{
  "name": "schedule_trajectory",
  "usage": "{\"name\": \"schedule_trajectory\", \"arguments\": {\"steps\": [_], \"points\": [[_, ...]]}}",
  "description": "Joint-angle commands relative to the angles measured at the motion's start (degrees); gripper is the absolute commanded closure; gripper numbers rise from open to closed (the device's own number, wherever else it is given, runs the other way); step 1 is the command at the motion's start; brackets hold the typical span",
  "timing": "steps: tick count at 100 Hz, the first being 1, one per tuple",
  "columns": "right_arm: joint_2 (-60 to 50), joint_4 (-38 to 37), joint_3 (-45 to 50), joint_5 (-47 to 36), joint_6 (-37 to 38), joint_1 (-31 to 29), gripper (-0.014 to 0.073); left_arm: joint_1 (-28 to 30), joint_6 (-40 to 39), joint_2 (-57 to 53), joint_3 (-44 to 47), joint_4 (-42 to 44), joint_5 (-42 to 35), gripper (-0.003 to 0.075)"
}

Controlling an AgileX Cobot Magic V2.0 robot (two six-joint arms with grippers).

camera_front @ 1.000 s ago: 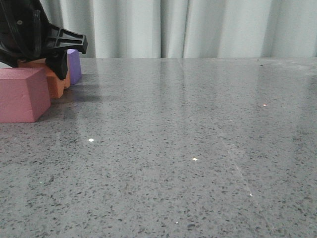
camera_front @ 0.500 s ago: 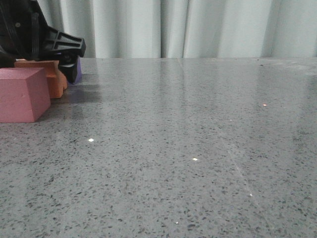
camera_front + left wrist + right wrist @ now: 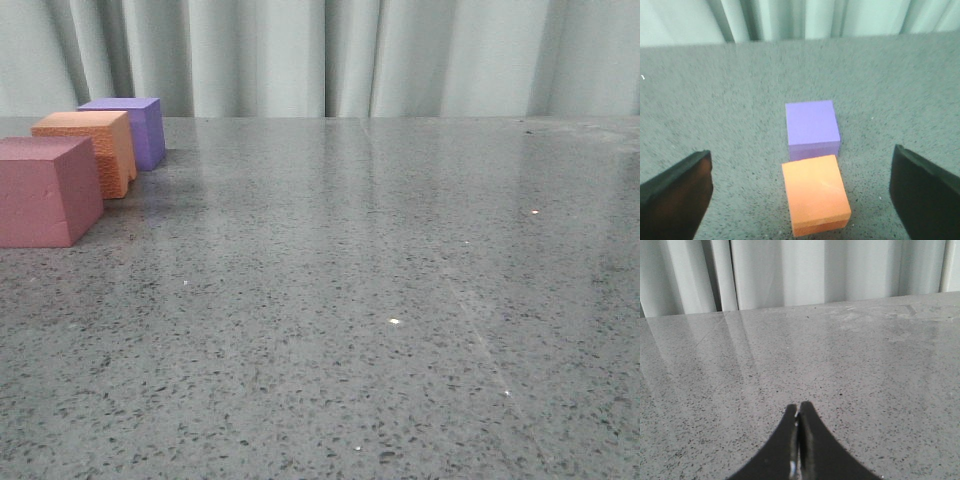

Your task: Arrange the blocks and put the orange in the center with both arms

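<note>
Three foam cubes stand in a row at the table's left in the front view: the pinkish-red cube [image 3: 45,190] nearest, the orange cube [image 3: 90,150] in the middle, the purple cube [image 3: 132,128] farthest. No gripper shows in that view. In the left wrist view my left gripper [image 3: 802,192] is open, its fingers [image 3: 677,192] wide apart and above the table; the orange cube [image 3: 815,192] lies between them untouched, with the purple cube [image 3: 811,125] just beyond it. The pinkish-red cube is out of that view. My right gripper [image 3: 798,412] is shut and empty over bare table.
The grey speckled table [image 3: 380,280] stretches from the cubes to the right edge of the front view. Pale curtains [image 3: 350,55] hang behind the table's far edge.
My left gripper, which stood at the orange cube one second ago, has pulled back out of the front view. The orange cube now stands free between the other two.
</note>
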Motion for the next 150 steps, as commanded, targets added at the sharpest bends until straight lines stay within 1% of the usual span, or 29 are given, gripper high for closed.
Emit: {"name": "schedule_trajectory", "arguments": {"steps": [1,12,24,31,51,64,76,131,141,150], "points": [[-1.4,0.0,-0.8,-4.5,-0.4,-0.4,0.0661,-1.0,2.3,-5.9,0.4,1.4,-1.0,0.0105],[-1.4,0.0,-0.8,-4.5,-0.4,-0.4,0.0661,-1.6,2.8,-12.3,4.9,1.4,-1.1,0.0178],[-1.4,0.0,-0.8,-4.5,-0.4,-0.4,0.0661,-1.6,2.8,-19.9,12.4,1.4,-1.2,0.0301],[-1.4,0.0,-0.8,-4.5,-0.4,-0.4,0.0661,-1.6,2.8,-24.5,16.8,1.4,-1.3,0.0397],[-1.4,0.0,-0.8,-4.5,-0.4,-0.4,0.0661,-1.6,2.8,-37.6,26.9,1.4,-1.3,0.0741],[-1.4,0.0,-0.8,-4.5,-0.4,-0.4,0.0661,-1.6,2.8,-43.2,30.4,1.4,-1.3,0.0739],[-1.4,0.0,-0.8,-4.5,-0.4,-0.4,0.0661,-1.5,2.8,-46.1,31.4,1.4,-0.8,0.0739],[-1.4,0.0,-0.8,-4.5,-0.4,-0.4,0.0661,-1.5,2.8,-46.5,31.4,1.4,-0.8,0.0739],[-1.4,0.0,-0.8,-4.5,-0.4,-0.4,0.0661,-1.5,2.8,-46.5,31.4,5.1,-2.1,0.0739],[-1.4,0.0,-0.8,-4.5,-0.4,-0.4,0.0661,-1.4,2.8,-47.1,31.4,6.0,-3.3,0.0739]]}}
